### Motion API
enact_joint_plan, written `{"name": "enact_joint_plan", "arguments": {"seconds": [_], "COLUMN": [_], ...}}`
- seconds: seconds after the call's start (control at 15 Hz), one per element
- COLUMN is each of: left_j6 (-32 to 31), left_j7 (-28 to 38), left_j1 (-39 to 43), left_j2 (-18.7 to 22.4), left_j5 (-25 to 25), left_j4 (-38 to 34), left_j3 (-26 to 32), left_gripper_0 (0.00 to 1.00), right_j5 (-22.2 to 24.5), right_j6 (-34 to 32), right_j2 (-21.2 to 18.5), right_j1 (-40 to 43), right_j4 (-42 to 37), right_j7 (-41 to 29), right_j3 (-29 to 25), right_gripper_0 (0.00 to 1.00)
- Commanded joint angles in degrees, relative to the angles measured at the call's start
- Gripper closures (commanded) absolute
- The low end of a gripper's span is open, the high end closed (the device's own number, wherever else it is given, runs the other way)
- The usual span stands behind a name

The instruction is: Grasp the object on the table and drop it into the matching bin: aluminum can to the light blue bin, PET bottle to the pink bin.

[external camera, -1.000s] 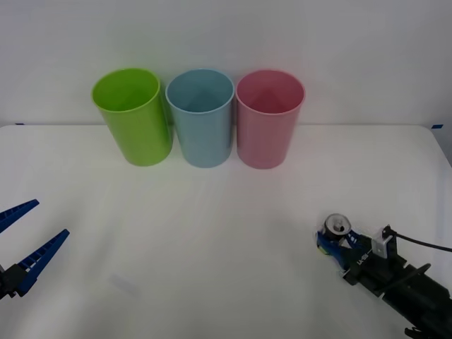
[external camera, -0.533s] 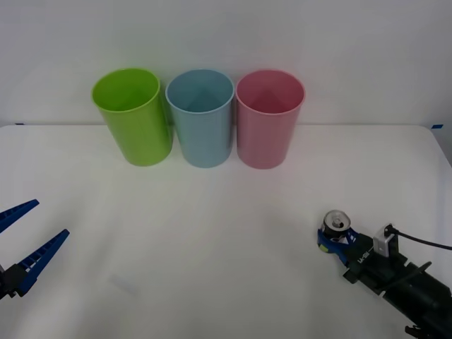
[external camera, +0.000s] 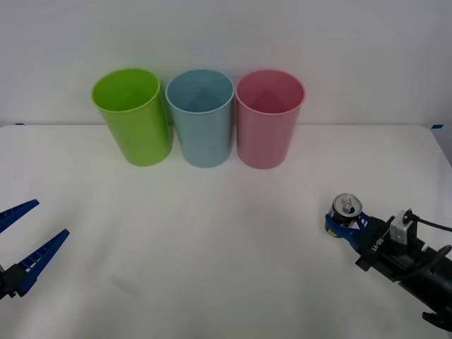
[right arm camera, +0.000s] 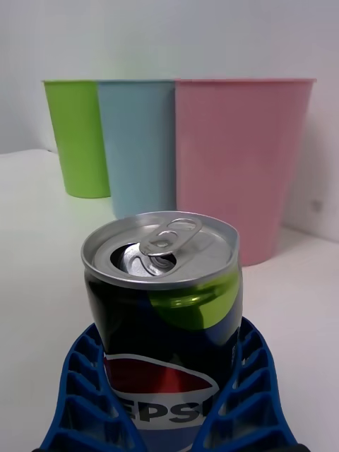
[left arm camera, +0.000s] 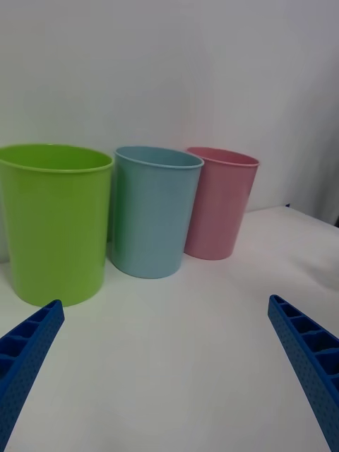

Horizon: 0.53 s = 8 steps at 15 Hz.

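Blue ribbed fingers (right arm camera: 240, 395) of the right gripper (external camera: 344, 224) are pressing in on both sides of the can (external camera: 346, 210), closed round its lower body and holding it upright. The can is sitting between them at the very tip of the arm, over the near right part of the table (external camera: 212, 240), its silver pull-tab top facing up. From the wrist, the fingers are curving up either side of the dark body (right arm camera: 166, 339), covering the ends of the label lettering, and the can's base is cut off below. Whether the base is touching the table or hanging just above it, I cannot tell.

Well beyond, at the far edge, the bins are standing in a row: green (external camera: 132, 115), blue (external camera: 202, 116) and pink (external camera: 268, 117), each just beside the next.

Over at the near left, the left gripper (external camera: 25, 240) is waiting with fingers spread wide, holding nothing.
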Motion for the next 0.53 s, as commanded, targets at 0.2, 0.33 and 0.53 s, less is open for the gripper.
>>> {"name": "enact_joint_plan", "arguments": {"seconds": [0.2, 0.33, 0.53], "left_j6": [0.0, 0.0, 0.0], "left_j7": [0.0, 0.0, 0.0], "left_j1": [0.0, 0.0, 0.0], "left_j2": [0.0, 0.0, 0.0], "left_j5": [0.0, 0.0, 0.0], "left_j4": [0.0, 0.0, 0.0], "left_j3": [0.0, 0.0, 0.0], "left_gripper_0": [0.00, 0.00, 0.00], "right_j5": [-0.3, -0.3, -0.3], "right_j6": [0.0, 0.5, 1.2], "right_j2": [-1.7, -2.1, -3.4], "right_j1": [0.0, -0.1, -0.8], "right_j4": [-7.0, -10.2, -14.4], "right_j7": [-7.7, -11.7, -17.8], "right_j3": [-0.4, -0.6, -0.8], "right_gripper_0": [1.00, 1.00, 1.00]}}
